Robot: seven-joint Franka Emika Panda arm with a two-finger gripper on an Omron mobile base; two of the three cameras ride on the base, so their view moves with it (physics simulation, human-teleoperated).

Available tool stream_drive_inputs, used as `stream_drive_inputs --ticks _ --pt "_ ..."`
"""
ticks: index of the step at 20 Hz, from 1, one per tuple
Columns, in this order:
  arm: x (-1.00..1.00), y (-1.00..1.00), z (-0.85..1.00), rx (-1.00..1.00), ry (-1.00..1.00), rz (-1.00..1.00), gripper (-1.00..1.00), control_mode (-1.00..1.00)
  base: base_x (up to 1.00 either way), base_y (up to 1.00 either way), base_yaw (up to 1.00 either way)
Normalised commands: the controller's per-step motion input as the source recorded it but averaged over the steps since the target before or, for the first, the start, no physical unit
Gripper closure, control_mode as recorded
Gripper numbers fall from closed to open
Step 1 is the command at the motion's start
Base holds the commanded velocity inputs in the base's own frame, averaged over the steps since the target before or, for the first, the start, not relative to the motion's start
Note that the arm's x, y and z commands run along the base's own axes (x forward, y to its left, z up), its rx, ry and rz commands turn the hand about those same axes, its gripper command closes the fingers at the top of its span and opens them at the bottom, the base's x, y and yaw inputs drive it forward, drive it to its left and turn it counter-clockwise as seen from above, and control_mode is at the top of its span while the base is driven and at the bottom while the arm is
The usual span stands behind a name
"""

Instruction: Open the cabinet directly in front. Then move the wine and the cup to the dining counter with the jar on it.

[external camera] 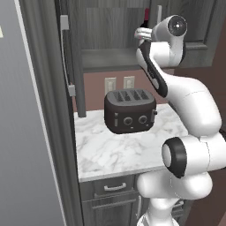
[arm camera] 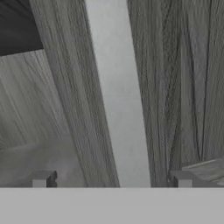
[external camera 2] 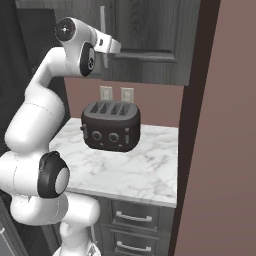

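The cabinet [external camera 2: 145, 30] hangs above the wall counter, its dark wood-grain right door closed. My gripper [arm camera: 113, 179] is raised to that door and open, with the long silver handle [arm camera: 116, 96] running between its two fingertips [arm camera: 41, 179]. The right base view shows the gripper [external camera 2: 109, 47] at the handle [external camera 2: 102, 20]. In the left base view the cabinet's left part [external camera: 110, 31] shows its inside and a shelf. The wine [external camera: 146, 15] shows there as a red foil neck just above my gripper [external camera: 141, 33]. The cup, the dining counter and the jar are out of view.
A black four-slot toaster [external camera: 130, 110] stands on the narrow marble wall counter [external camera: 114, 154] under the cabinet, with two wall outlets [external camera 2: 116, 93] behind it. Drawer fronts [external camera 2: 132, 217] sit below. A tall grey panel [external camera: 26, 132] rises at the left, a brown wall [external camera 2: 220, 150] at the right.
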Motion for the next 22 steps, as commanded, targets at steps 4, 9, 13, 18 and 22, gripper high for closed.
stream_drive_inputs --ticks 4,9,13,18,22 --pt "0.99 -0.08 -0.20 0.03 0.03 0.11 -1.00 -1.00 0.00 0.00 0.00" --pt "0.95 -0.20 -0.19 0.04 0.03 0.13 1.00 -1.00 0.00 0.00 0.00" --pt "0.15 -0.01 -0.09 0.00 -0.02 0.02 1.00 -1.00 0.00 0.00 0.00" --pt "0.01 0.00 0.00 0.00 0.00 0.00 1.00 -1.00 0.00 0.00 0.00" --pt "0.00 0.00 -0.34 -0.01 -0.05 0.01 1.00 -1.00 0.00 0.00 0.00"
